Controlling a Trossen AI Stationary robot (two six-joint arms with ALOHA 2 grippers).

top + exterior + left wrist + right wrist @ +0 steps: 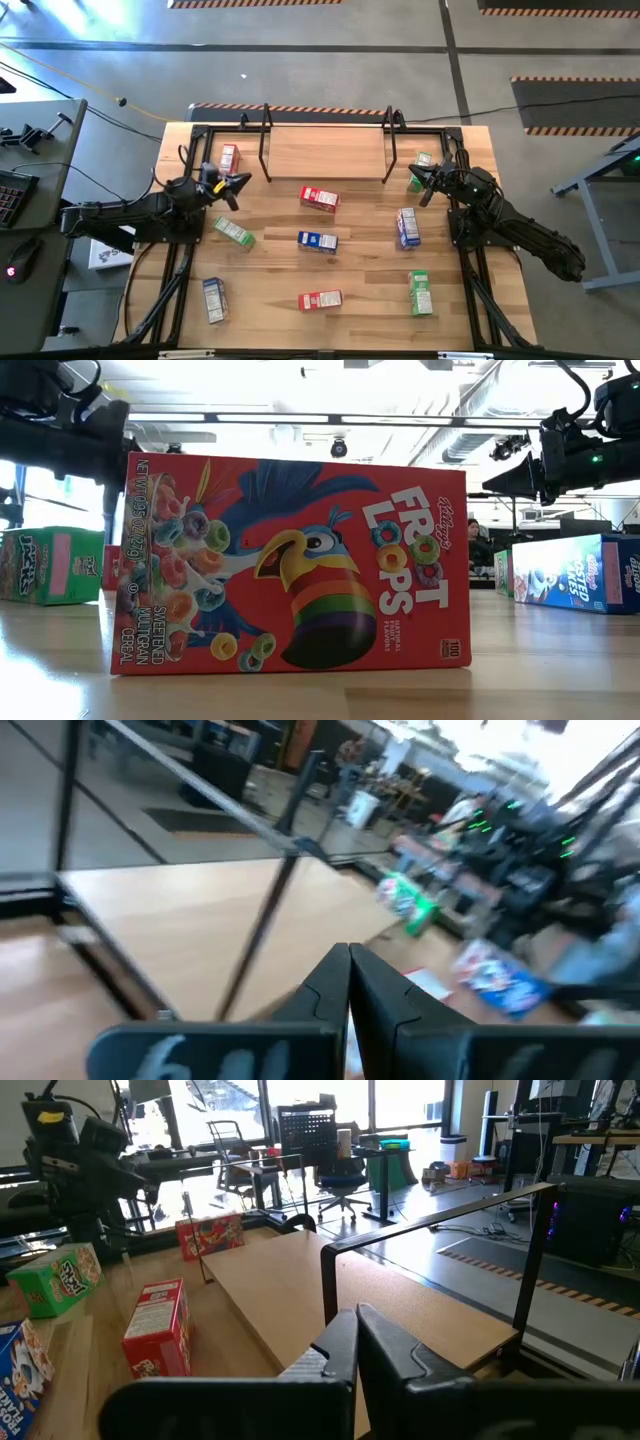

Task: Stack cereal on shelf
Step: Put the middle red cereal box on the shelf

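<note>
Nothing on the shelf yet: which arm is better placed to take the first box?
Probably left: the left gripper, shut and empty, hovers beside the red box near the shelf.

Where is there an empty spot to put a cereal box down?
The shelf board between its two black hoop frames is bare, so there is lots of room. The table's near right middle, between the red box and green box, is free too. The middle is crowded with boxes.
</note>
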